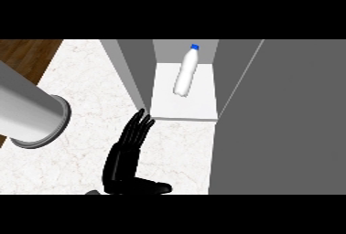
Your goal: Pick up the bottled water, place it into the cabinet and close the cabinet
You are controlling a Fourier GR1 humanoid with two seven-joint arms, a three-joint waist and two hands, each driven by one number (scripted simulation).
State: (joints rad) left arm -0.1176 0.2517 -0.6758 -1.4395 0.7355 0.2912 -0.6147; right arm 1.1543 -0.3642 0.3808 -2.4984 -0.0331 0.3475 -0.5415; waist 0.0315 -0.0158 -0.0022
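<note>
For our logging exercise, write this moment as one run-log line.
bottle: inside cabinet | door: open | hand: open, fingertips beside cabinet | close: not yet done

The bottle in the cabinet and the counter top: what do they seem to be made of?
The bottle looks like pale, smooth plastic with a blue cap, though its white, cloudy body leaves the material open. The counter top looks like polished light stone, perhaps marble, judging by the faint reddish veins across its whitish surface. The cabinet walls look like plain matte grey panels.
</note>
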